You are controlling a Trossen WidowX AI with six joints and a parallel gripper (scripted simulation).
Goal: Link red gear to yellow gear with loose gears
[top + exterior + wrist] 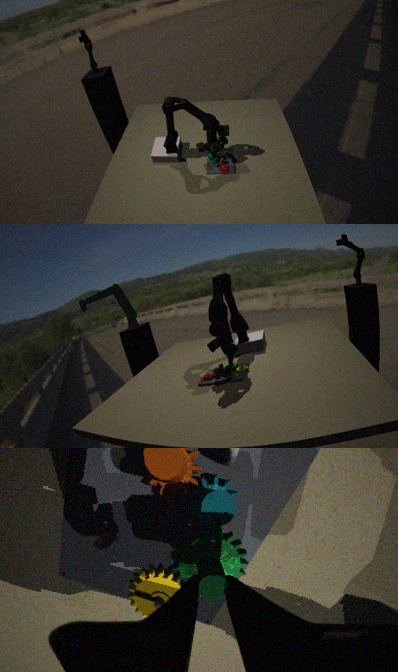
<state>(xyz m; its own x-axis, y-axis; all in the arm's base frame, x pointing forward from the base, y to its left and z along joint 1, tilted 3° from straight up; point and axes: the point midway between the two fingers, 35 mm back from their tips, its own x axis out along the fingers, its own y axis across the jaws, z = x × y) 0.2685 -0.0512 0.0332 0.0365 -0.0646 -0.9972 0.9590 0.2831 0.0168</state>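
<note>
- Green gear (pixel 211 156) (pixel 233 365) (pixel 232 560) was gripped by the hand (pixel 213 150) (pixel 230 361) (pixel 211 580); fingers closed on its round knob, not its teeth, probably to keep the rim free for meshing.
- Location: over the edge of the grey board (pixel 211 170) (pixel 204 383) (pixel 252 483), beside the yellow gear (pixel 219 151) (pixel 242 368) (pixel 142 588), teal gear (pixel 215 161) (pixel 221 367) (pixel 218 502) on its other side.
- Likely the link piece between teal and yellow, hence held there, roughly upright over its peg.
- Teal sat next to the orange gear (pixel 221 161) (pixel 216 372) (pixel 165 463), orange by the red gear (pixel 224 168) (pixel 208 377); looked like a chain from red toward yellow.
- Board lay on the desk (pixel 256 190) (pixel 300 396) (pixel 347 513).
- Next, by judgement: line up bore and peg, push flat, release, back off. Risk: teeth landing on neighbours' teeth, gear left tilted.
- Hidden: peg under green, covered by gear and shadow. Couldn't tell if green was seated or just above.
- Wrist view: orange cut off at top, red out of frame, yellow partly behind a finger, black shadow over mid-board.
- Top and exterior views: too dark and small to check tooth contact.
</note>
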